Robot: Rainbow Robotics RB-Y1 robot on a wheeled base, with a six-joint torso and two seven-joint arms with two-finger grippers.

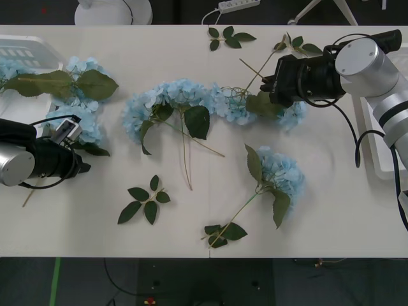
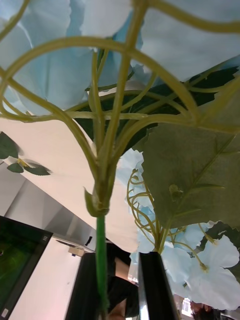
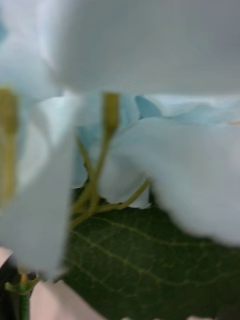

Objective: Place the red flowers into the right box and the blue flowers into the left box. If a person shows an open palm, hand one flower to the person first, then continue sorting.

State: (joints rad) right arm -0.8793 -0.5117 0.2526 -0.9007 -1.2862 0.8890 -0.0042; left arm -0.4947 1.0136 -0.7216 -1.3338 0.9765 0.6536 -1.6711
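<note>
1. Your right gripper [image 1: 266, 83] sits low over the right end of the row of blue flowers [image 1: 185, 95] that runs across the middle of the worktop [image 1: 331, 210]. In the right wrist view a green stalk [image 2: 101, 260] runs down between two dark fingers [image 2: 155, 285]; the jaws look closed on that stalk, or very nearly.
2. Risk: stems in that cluster cross each other. Lift and you'll likely drag a neighbour bloom or the big leaf [image 2: 195, 175] along, then drop it short of a box.
3. Your left gripper [image 1: 80, 167] is at the left side, pressed into another blue head [image 1: 83, 124]. The left wrist view has petals and a leaf right against the lens; I cannot tell if those jaws are apart or together.
4. Risk: with that view blocked you're grasping blind, so you may pinch petals and not stalk, and the head slips out on the lift.
5. The left box [image 1: 25, 48] is at the far left corner with blue heads already lying over it. The right box [image 1: 380, 153] peeks out under your right arm at the right edge.
6. Risk: every bloom visible is blue, so the right-hand stem must cross to the left box. That path passes near the left arm, so collision or a snagged cable is possible.
7. One more bloom [image 1: 280, 175] lies alone near the front, well apart, with loose leaf sprigs [image 1: 145, 201] beside it; don't sweep them.
</note>
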